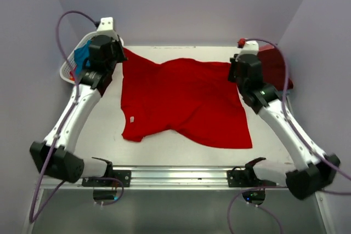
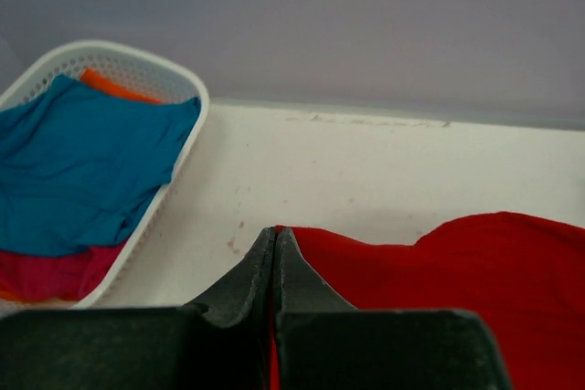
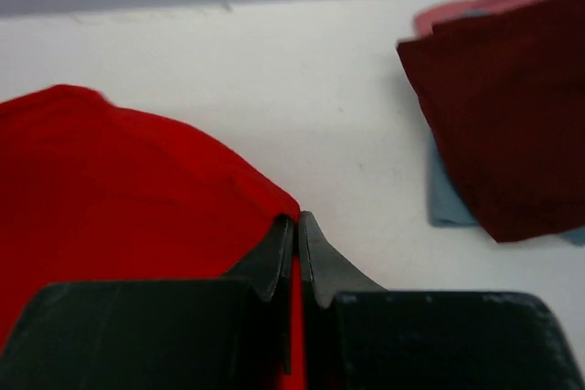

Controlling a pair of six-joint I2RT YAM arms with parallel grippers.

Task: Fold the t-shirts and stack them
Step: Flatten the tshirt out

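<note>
Gripping: red t-shirt (image 1: pixel 184 100) is pinched at far corners by closed left and right jaws | handling: soft, light, limp | hold: corners judged best

The spread t-shirt (image 1: pixel 184 100) lies on the tabletop (image 2: pixel 366 171) between the two hands. The left hand (image 2: pixel 275 242) pinches one far corner of it and the right hand (image 3: pixel 297 226) the other. Left of the left hand and beyond it sits the basket (image 2: pixel 187 89), with loose t-shirts (image 2: pixel 82 162) in it. Right of the right hand lies a folded stack (image 3: pixel 512 125).
</note>
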